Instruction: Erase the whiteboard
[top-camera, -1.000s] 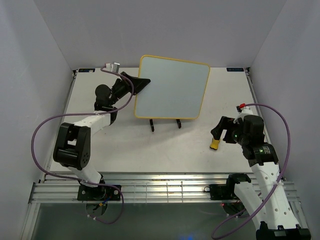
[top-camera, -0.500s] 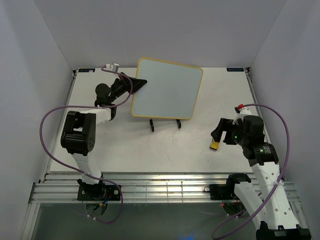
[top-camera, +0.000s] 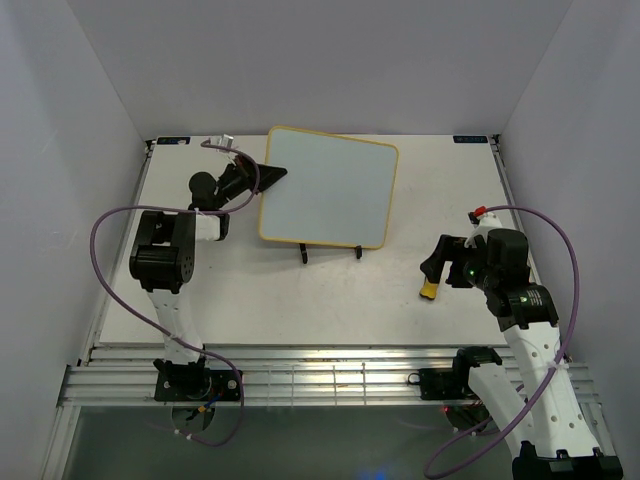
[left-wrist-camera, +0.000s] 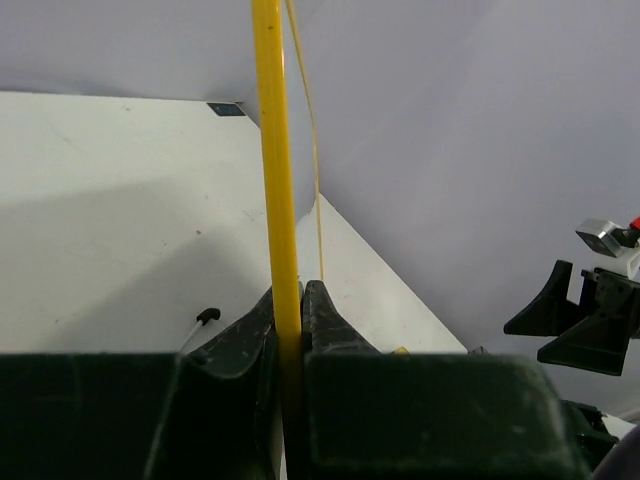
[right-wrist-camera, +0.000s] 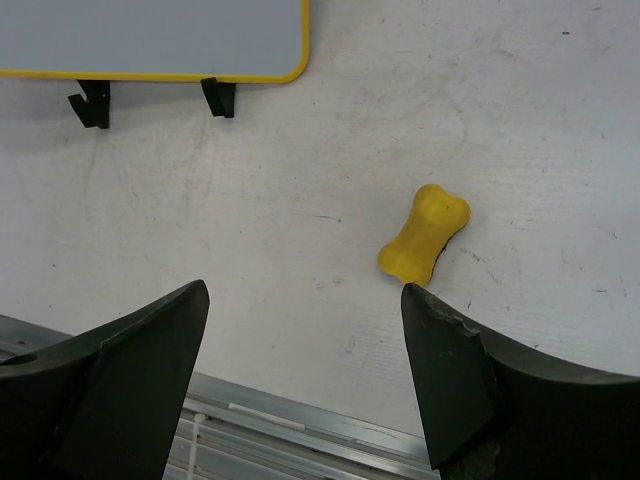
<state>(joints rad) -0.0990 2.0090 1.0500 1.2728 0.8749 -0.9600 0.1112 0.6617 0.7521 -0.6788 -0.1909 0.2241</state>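
The whiteboard (top-camera: 328, 188), white with a thin yellow frame and no marks showing, is held up above the black wire easel stand (top-camera: 331, 250). My left gripper (top-camera: 272, 175) is shut on its left edge; in the left wrist view the yellow frame (left-wrist-camera: 275, 180) runs up between the fingertips (left-wrist-camera: 291, 295). The board's lower edge shows in the right wrist view (right-wrist-camera: 150, 40). My right gripper (top-camera: 434, 268) is open and empty. The yellow bone-shaped eraser (top-camera: 430, 290) lies on the table just beyond its right finger (right-wrist-camera: 425, 235).
The easel's two black feet (right-wrist-camera: 155, 98) stand under the board. The aluminium rail (top-camera: 320, 380) runs along the table's near edge. Grey walls enclose the table on three sides.
My left gripper has swung the whiteboard leftward and down, and the board now sits more squarely over the stand. The left arm has folded closer to its base. The right arm has not moved.
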